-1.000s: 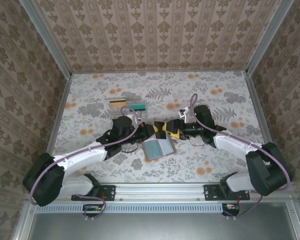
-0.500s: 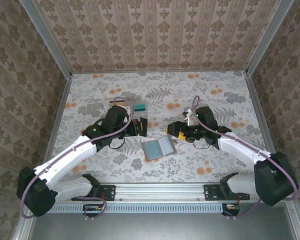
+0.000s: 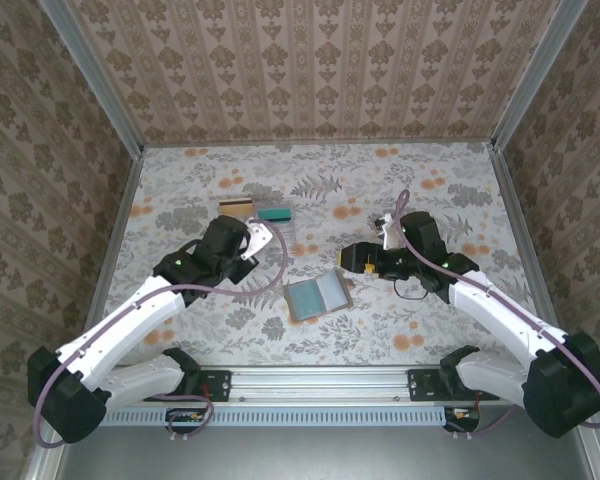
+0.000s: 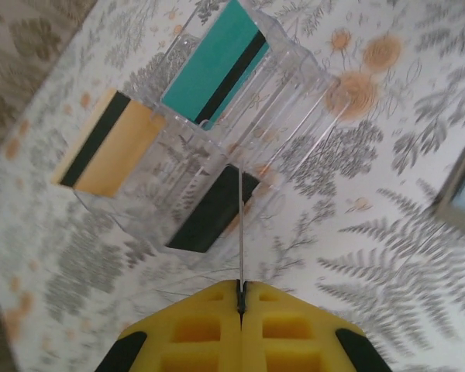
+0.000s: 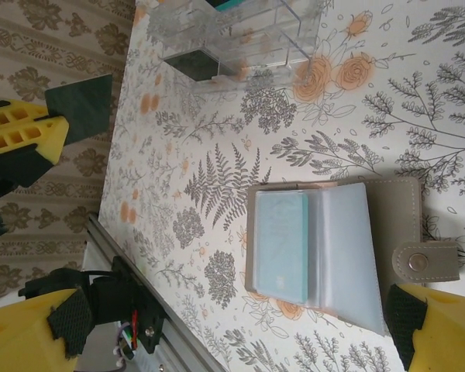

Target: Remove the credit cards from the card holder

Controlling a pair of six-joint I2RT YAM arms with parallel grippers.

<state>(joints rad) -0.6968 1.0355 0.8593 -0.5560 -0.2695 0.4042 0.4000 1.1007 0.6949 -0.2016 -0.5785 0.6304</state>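
Near the tray [image 4: 310, 77] edge, left hand [image 4: 241, 293] pinches a card [image 5: 81, 107]; right hand [image 3: 352, 257] wide beside card holder [image 5: 333, 252]

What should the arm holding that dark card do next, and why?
Probably lower it into a free slot: the left gripper is shut on the dark card, held edge-on toward the clear tray, where a teal card already sits.

A robot test booth, lab-like rather than a home; a white arm [image 3: 130, 320] at lower left and another arm [image 3: 500, 315] at lower right, bolted to a metal rail [image 3: 320, 380]; wallpaper panels [image 3: 320, 70] in aluminium posts [image 3: 88, 70] box in a floral-covered desk [image 3: 450, 175].
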